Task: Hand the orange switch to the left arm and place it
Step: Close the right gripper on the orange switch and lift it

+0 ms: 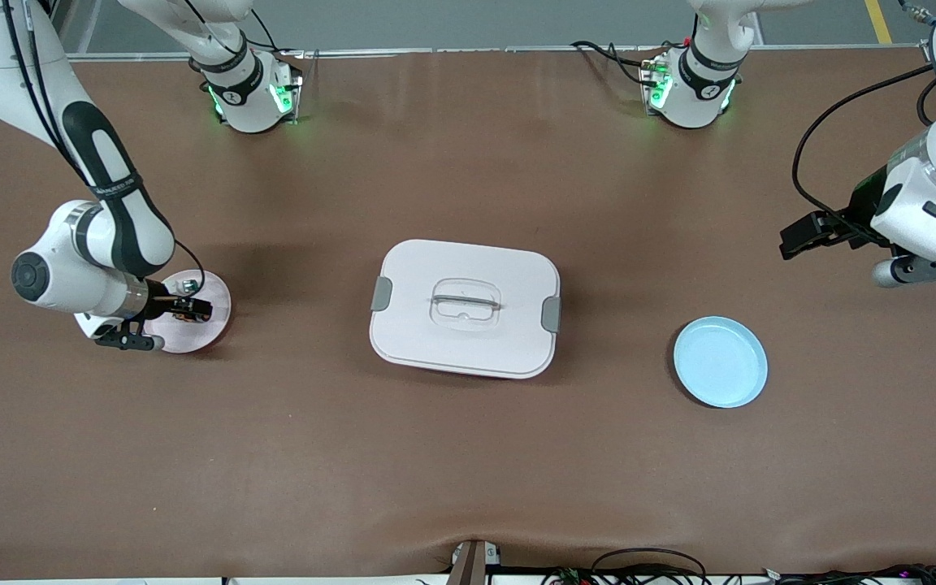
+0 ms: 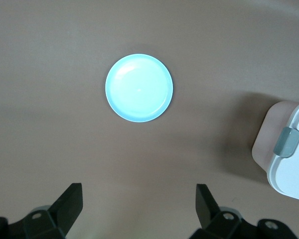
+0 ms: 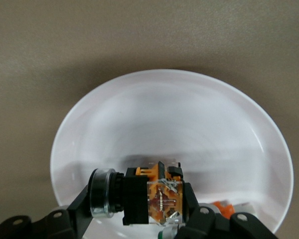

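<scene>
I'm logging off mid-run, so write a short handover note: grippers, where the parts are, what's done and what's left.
Right gripper: down in the pink plate at the right arm's end of the table, shut on the orange switch, not yet lifted.
Left gripper: open, empty, waiting above the table near the blue plate.
Box: lid on, mid-table between the two plates.
A small white-and-green part also sits on the pink plate.
Done: switch gripped.
Left: lift, pass to the left arm clear of the box; the blue plate looks the likely drop.

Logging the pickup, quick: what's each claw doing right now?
Right claw: closed on the orange switch, over the white plate.
Left claw: open, holding nothing, waiting above the table near the blue plate.
</scene>
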### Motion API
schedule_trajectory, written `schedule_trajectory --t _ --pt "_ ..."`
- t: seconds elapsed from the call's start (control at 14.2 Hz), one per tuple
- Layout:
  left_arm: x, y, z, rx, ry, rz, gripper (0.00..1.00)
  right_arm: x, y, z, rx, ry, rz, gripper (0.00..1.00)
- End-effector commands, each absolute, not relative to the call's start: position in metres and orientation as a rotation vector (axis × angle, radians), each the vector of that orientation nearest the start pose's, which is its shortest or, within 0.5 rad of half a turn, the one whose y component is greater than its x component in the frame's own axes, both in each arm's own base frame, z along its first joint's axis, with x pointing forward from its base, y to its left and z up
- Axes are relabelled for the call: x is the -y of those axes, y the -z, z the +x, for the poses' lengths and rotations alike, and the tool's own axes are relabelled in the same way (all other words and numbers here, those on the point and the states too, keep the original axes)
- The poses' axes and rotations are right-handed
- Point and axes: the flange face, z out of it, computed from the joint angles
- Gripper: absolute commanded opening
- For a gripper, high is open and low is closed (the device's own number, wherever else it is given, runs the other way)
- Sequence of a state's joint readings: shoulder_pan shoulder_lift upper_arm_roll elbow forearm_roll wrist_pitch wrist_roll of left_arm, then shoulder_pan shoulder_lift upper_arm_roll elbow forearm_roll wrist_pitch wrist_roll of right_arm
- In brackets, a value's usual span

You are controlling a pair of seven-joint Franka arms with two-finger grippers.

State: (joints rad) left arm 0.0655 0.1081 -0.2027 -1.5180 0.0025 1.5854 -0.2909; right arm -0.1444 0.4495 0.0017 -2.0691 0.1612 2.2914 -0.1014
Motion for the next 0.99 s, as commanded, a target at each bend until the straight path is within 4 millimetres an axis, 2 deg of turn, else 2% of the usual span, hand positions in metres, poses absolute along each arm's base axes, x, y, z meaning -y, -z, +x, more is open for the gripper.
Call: schedule_trajectory --t 0.0,0.14,0.35,0.49,0.85,0.92 --pt "0.070 -0.605 0.577 0.219 -0.016 -3.132 1.00 0.059 -0.220 0.581 -0.364 -0.391 -2.940 0.00" --pt "0.068 -0.613 0.575 0.224 0.008 -3.132 1.00 0.051 -0.235 0.588 -0.467 -0.440 -2.918 0.00" --pt "0.068 -0.623 0.569 0.196 0.026 -3.136 1.00 0.020 -0.269 0.599 -0.612 -0.551 -2.778 0.00" --pt "0.070 -0.630 0.566 0.196 0.045 -3.147 1.00 0.000 -0.289 0.605 -0.686 -0.587 -2.758 0.00" --pt "0.083 -0.642 0.556 0.158 0.075 -3.151 1.00 -0.099 -0.330 0.615 -0.873 -0.641 -2.595 0.00" --pt "0.097 -0.644 0.553 0.117 0.082 -3.155 1.00 -0.125 -0.340 0.617 -0.919 -0.645 -2.586 0.00"
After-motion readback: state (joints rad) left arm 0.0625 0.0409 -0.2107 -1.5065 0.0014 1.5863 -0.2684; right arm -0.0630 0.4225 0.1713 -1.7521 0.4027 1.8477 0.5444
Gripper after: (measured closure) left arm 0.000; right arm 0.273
